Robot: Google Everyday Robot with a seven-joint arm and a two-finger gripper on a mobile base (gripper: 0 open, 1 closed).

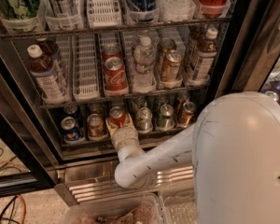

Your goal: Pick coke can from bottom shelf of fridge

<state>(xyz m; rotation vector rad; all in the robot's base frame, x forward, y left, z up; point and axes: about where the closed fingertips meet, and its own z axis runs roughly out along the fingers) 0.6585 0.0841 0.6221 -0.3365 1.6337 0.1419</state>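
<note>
The jaws are in view around the lower part of the coke can, but it cannot be told whether they are pinching it. The gripper (121, 128) is seen reaching into the fridge (17, 139) at the bottom shelf (154, 134), right against the lower front of the coke can (116, 115). The coke can stands upright at the front of its lane, left of the shelf's middle, with its silver top in view and its lower part covered by the gripper.

Just left of it a gold-orange can (95, 124) is found, and further left a blue Pepsi can (71, 129). To its right two silver cans (143, 118) are lined up, then a brownish can (186, 113) near the right frame.

The white arm (158, 157) runs from the gripper down and right to a large rounded casing (245, 162) that fills the near right corner.

On the rack above, a larger Coca-Cola can (114, 73), a water bottle (143, 64) and a gold can (170, 65) are ranged side by side. Below the open door the ribbed steel base (88, 190) is seen.
</note>
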